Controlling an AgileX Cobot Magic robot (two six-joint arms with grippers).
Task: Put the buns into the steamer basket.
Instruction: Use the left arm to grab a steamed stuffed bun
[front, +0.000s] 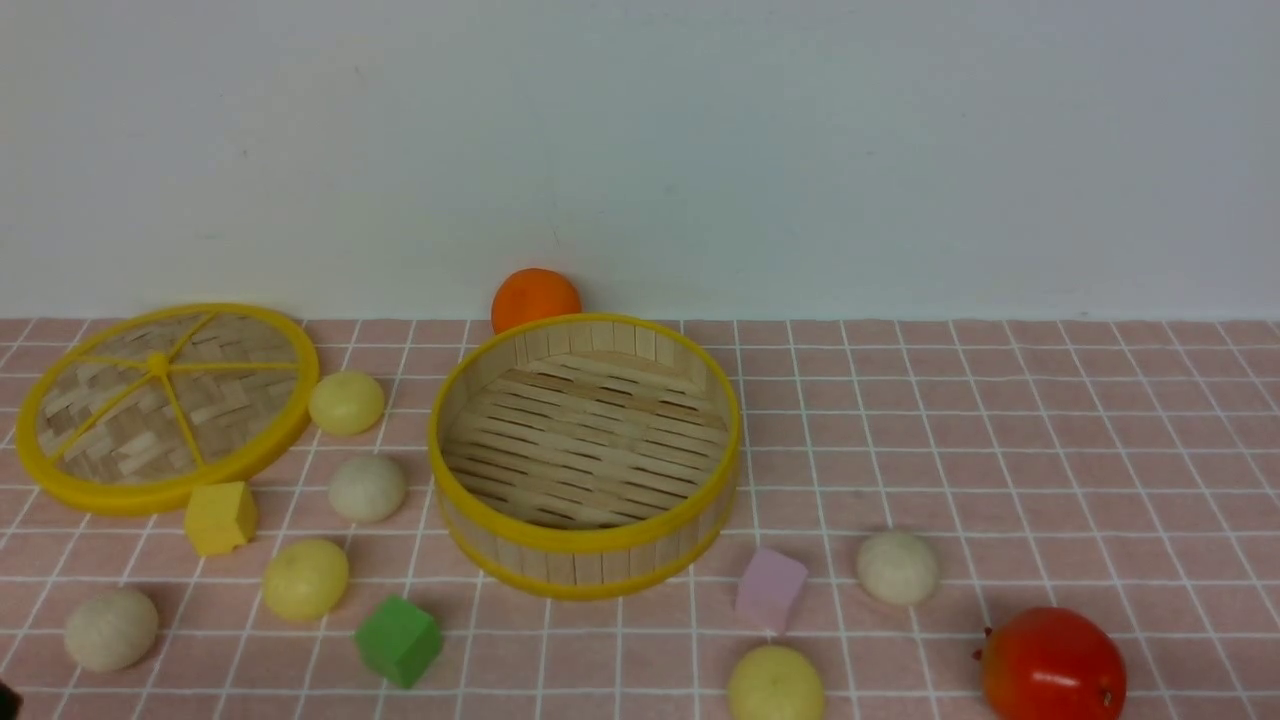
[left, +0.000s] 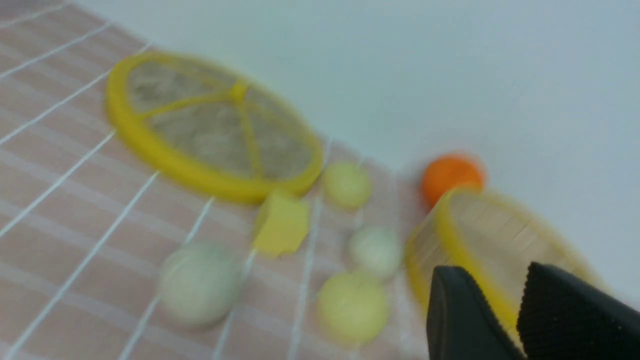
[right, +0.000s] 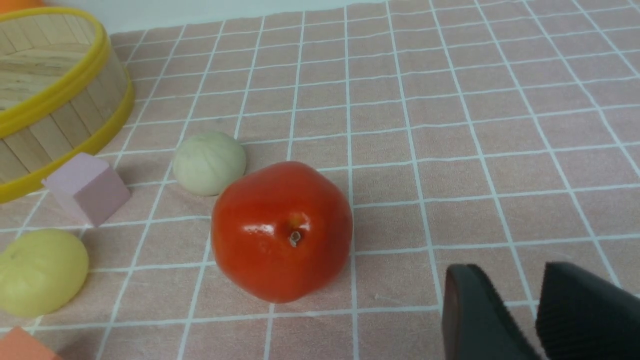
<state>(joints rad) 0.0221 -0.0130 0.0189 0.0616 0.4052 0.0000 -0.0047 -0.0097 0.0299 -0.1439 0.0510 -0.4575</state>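
Observation:
The steamer basket (front: 585, 548) stands at the table's middle with nothing in it. Left of it lie a pale yellow bun (front: 346, 402), an off-white bun (front: 367, 488), a pale yellow bun (front: 305, 578) and an off-white bun (front: 110, 628). To its right front lie an off-white bun (front: 897, 567) and a pale yellow bun (front: 775, 685). My left gripper (left: 492, 270) is slightly open and empty, in front of the basket (left: 465, 245). My right gripper (right: 507, 270) is slightly open and empty, beside the red fruit (right: 282, 230). Neither gripper shows in the front view.
The flat woven lid (front: 165, 405) lies far left. An orange ball (front: 535, 298) sits behind the basket. A yellow cube (front: 220, 517), a green cube (front: 398, 640) and a pink cube (front: 770, 590) lie among the buns. The red fruit (front: 1052, 665) is front right.

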